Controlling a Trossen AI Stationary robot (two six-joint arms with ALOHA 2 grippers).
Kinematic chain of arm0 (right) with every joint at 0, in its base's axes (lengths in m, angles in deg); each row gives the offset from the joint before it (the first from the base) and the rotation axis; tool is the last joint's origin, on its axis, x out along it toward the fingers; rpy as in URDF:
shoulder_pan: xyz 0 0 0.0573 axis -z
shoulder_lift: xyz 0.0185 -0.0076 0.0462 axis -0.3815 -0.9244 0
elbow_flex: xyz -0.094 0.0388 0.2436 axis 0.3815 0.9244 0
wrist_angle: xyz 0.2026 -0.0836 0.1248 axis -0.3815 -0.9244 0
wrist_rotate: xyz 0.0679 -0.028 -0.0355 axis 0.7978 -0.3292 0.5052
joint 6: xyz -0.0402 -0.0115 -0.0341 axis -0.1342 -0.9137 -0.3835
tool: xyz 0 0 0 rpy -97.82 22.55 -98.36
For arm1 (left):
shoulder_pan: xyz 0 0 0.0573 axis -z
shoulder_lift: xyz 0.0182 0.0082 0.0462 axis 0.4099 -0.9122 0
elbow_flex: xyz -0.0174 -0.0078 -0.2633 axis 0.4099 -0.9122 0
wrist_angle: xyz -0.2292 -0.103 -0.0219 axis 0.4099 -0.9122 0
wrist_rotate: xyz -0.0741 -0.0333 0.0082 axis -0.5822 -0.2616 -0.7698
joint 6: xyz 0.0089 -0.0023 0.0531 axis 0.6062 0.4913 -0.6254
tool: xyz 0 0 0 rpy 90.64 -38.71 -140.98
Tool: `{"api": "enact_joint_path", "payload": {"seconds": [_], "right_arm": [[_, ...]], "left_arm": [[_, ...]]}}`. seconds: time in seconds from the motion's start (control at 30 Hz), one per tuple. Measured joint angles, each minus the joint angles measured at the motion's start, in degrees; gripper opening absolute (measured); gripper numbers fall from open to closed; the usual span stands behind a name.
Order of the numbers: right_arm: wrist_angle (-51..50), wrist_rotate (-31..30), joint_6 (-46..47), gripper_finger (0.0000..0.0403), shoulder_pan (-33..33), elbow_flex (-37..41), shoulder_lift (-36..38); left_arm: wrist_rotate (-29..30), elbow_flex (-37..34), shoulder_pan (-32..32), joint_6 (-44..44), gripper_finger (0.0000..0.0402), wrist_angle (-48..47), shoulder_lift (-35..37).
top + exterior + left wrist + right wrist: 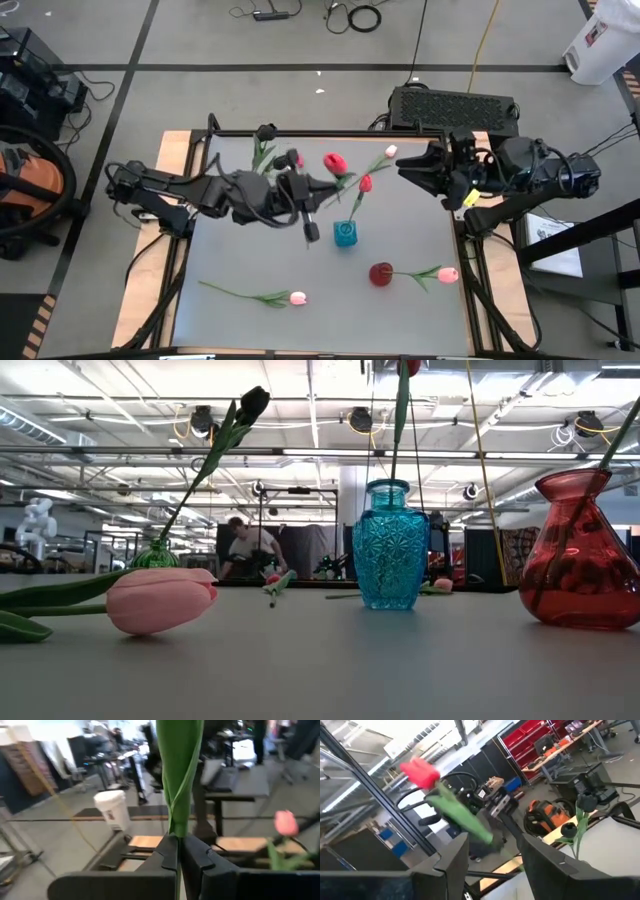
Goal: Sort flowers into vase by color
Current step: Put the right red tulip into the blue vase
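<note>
While left jaws pinch a red tulip (334, 161), right jaws gape over the grey table (400, 300).

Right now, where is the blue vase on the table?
In the high view the blue vase stands near the table's middle, just right of the left gripper, with the red vase nearer the front edge on its right.

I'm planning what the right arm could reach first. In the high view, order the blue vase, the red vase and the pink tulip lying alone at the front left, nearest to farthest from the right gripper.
From the right gripper:
1. Blue vase, table centre.
2. Red vase, front, right of centre.
3. Lone pink tulip, front left.
</note>
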Motion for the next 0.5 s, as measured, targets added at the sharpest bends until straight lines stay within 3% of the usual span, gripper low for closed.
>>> {"api": "enact_joint_path", "payload": {"seconds": [0.5], "right_arm": [[-2.85, 0.19, -0.32, 0.0171, -0.07, 0.02, -0.66]], "left_arm": [[-0.73, -1.29, 0.78, 12.47, 0.0004, 0.13, -8.36]]}}
